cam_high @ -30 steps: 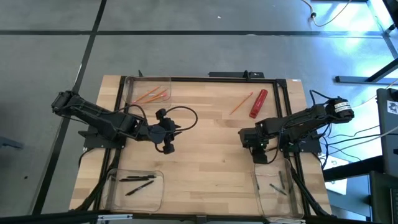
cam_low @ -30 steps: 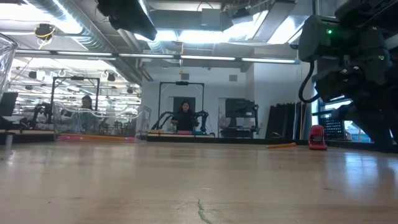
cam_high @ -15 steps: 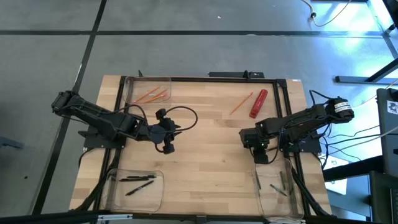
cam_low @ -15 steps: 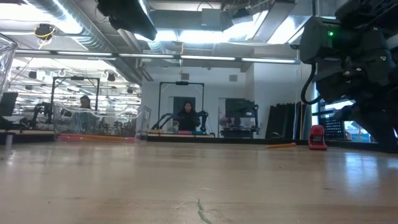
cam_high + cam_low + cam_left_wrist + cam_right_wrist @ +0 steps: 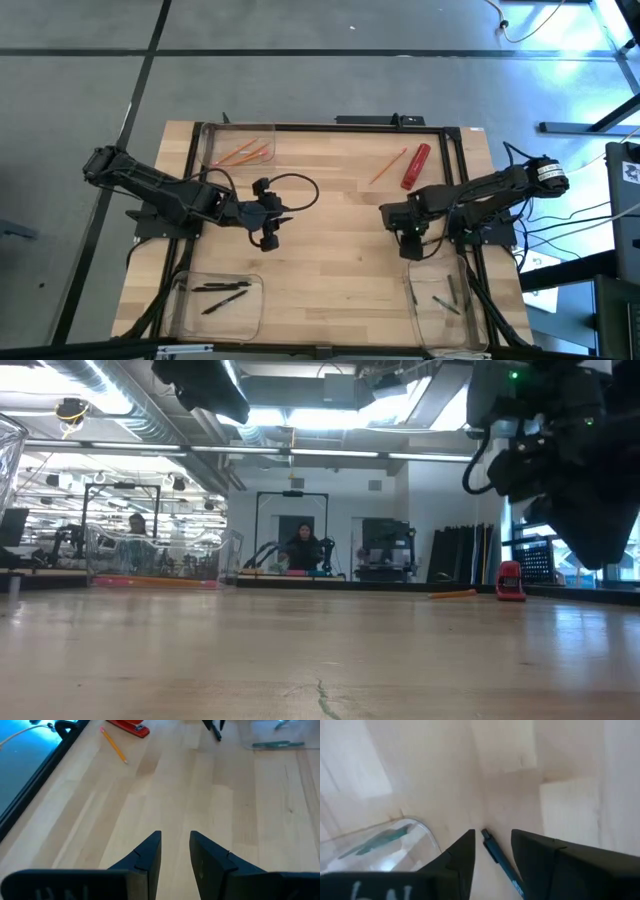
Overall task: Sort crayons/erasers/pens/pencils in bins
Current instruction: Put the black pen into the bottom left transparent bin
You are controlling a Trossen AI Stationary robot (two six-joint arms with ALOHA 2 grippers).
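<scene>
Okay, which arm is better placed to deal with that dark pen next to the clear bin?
Right. The pen lies between the right gripper's open fingers, next to the clear bin. The left gripper is open over bare mid-table, far from it.

3 bins (image 5: 238,143) at table (image 5: 330,230) corners; 1 pencil (image 5: 388,165) apparently lies loose.
</scene>
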